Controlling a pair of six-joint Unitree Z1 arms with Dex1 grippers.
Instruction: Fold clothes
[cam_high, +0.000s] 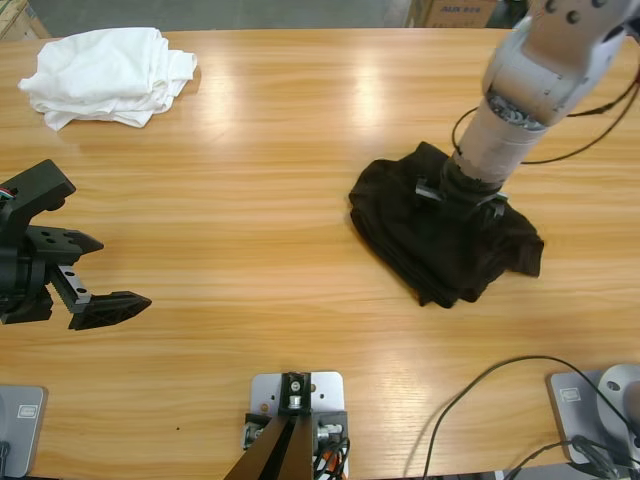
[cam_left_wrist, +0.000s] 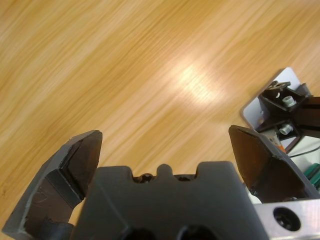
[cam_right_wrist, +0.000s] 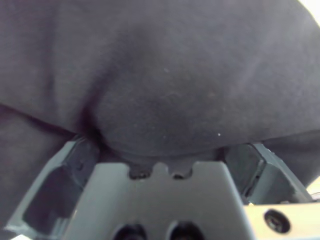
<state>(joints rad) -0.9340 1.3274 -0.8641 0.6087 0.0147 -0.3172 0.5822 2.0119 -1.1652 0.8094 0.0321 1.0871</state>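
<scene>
A folding job near its close: the right gripper (cam_high: 457, 190) presses down into the black shirt (cam_high: 440, 235), which lies as a compact, roughly square bundle on the right half of the wooden table (cam_high: 270, 200). From above, the silver arm (cam_high: 540, 70) drops in from the upper right corner and its black wrist sinks into the cloth near the bundle's upper edge. In the right wrist view, dark fabric fills almost everything, bulging between jaws that stand spread to either side; the right gripper (cam_right_wrist: 165, 150) looks almost fully open with cloth bunched into the gap, not pinching a layer

The step in hand appears to be a last tuck or a press to flatten the fold. Any later lift should go straight up with the jaws kept open, so the soft layers do not drag along and spring open

The left gripper (cam_high: 88, 270) waits near the left edge, well apart from both garments, jaws wide open and holding nothing. The left wrist view shows the left gripper (cam_left_wrist: 165, 145) over bare, glossy, honey-coloured planks with a bright glare patch

The white clothes (cam_high: 105, 75) sit in a loose, rumpled heap at the far left corner. The shirt is matte knit, limp, with stacked edges showing at its lower left side
</scene>
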